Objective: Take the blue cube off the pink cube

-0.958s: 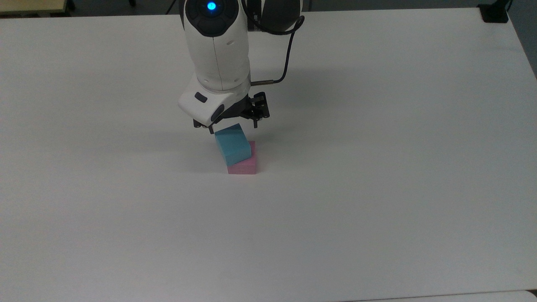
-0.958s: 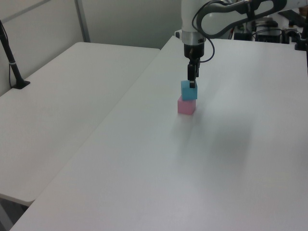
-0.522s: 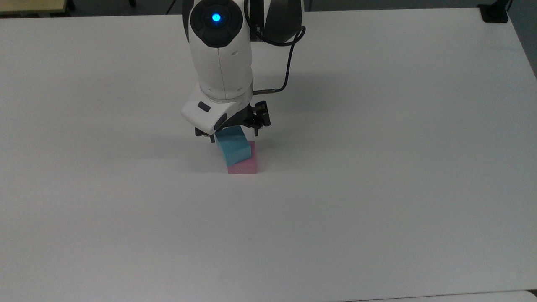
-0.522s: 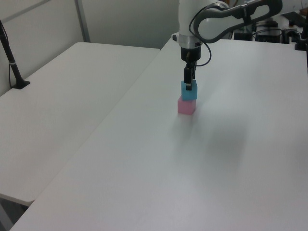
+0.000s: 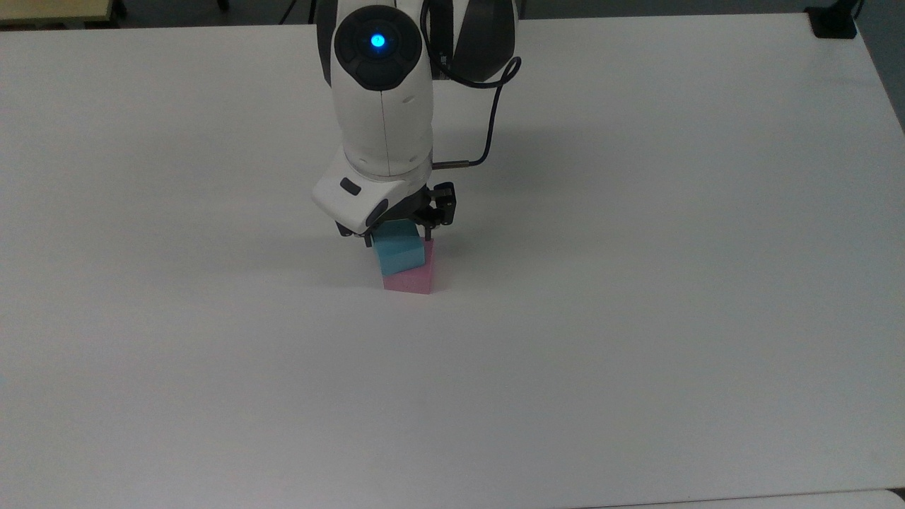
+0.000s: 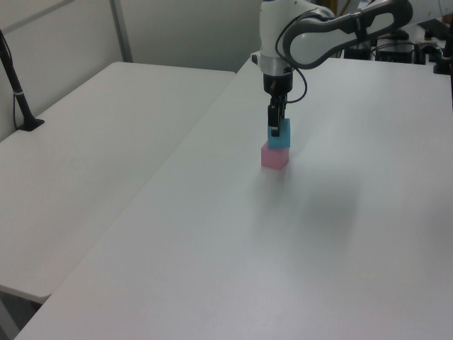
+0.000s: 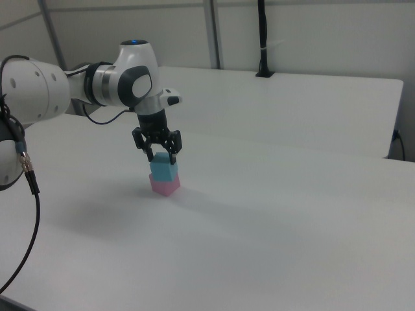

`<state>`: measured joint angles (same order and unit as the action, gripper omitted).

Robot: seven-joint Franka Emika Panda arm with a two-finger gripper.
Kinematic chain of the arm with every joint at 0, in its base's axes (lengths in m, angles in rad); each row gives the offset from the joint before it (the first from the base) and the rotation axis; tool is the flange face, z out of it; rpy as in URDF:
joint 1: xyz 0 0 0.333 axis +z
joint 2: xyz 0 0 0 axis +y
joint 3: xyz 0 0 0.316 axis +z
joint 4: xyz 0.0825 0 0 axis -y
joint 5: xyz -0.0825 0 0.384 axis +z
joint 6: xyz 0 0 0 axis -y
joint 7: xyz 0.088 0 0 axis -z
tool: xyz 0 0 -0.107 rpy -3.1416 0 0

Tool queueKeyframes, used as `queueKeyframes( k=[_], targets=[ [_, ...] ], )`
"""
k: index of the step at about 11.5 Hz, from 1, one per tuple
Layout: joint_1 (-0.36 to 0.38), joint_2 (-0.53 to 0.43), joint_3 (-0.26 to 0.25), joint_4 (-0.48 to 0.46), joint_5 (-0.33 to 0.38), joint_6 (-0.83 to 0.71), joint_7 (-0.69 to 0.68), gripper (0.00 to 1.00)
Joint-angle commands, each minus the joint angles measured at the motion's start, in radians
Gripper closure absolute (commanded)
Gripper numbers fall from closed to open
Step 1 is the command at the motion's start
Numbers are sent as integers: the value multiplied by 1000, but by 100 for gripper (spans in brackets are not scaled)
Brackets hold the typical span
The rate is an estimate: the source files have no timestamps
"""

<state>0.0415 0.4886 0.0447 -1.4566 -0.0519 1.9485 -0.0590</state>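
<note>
Cubes stacked on a white tabletop [image 5: 636,318]: the blue cube [image 5: 399,256] sits on the pink cube [image 5: 411,278], turned slightly out of line with it, and the pair stands near the tabletop's middle. Seen from the top view's left to its right, bare tabletop gives way to the stack, with the white arm [image 5: 382,106] reaching down over it from the far edge and a black cable [image 5: 491,127] looping beside the arm on the top view's right. The hand [image 5: 397,239] is lowered over the blue cube with its two fingers spread, one on either side of the cube's upper part; whether they touch its faces cannot be told. In the right view the fingers [image 7: 172,151] straddle the cube's top. In the left view one dark finger hangs in front of the blue cube [image 6: 280,134], above the pink cube [image 6: 274,157].
</note>
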Motion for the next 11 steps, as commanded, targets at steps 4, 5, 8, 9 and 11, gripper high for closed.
queueKeyframes(
  k=[4, 5, 8, 9, 11],
  targets=[
    [-8, -10, 9, 15, -22, 17, 15, 29],
    [-24, -40, 9, 9, -16, 12, 2, 29],
    [-54, -154, 11, -45, -9, -19, -55, 29],
    [-54, -150, 11, -45, -9, -17, -55, 29],
    [-49, -148, 11, -53, -9, -17, -45, 21]
  ],
)
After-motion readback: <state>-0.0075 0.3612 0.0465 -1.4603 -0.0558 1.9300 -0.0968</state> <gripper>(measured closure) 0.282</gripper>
